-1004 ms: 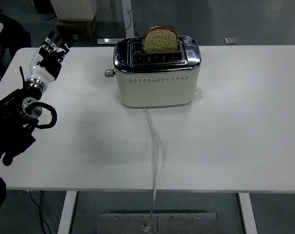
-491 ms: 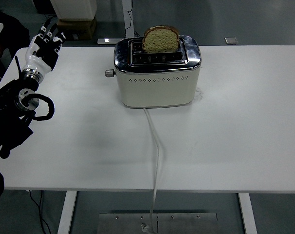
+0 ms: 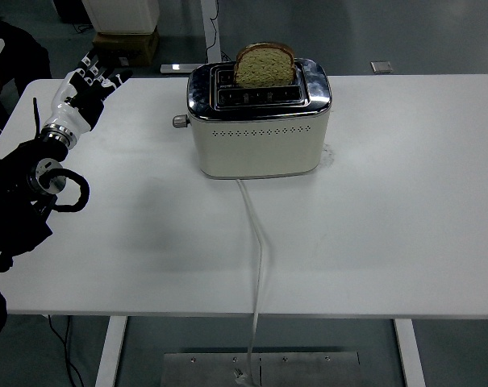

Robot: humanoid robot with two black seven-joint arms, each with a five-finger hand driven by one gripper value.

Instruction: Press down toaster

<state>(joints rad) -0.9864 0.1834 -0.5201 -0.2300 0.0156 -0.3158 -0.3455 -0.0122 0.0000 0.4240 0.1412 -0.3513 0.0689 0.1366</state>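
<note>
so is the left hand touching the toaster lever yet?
Apart. Head view shows bare white table between the left hand and the lever on the toaster.

One toaster (image 3: 258, 121), one bread slice (image 3: 264, 64), one white cord (image 3: 258, 250), one robot hand (image 3: 86, 93), one table (image 3: 405, 201).

Bread (image 3: 264, 64) in toaster (image 3: 258, 121) — table (image 3: 389, 210) centre-back

Cream toaster (image 3: 258, 137) with a shiny chrome top and a dotted row of vent holes, brown bread slice (image 3: 264, 64), white cord (image 3: 258, 258), white desk (image 3: 389, 201), black-and-white left hand (image 3: 86, 93).
</note>
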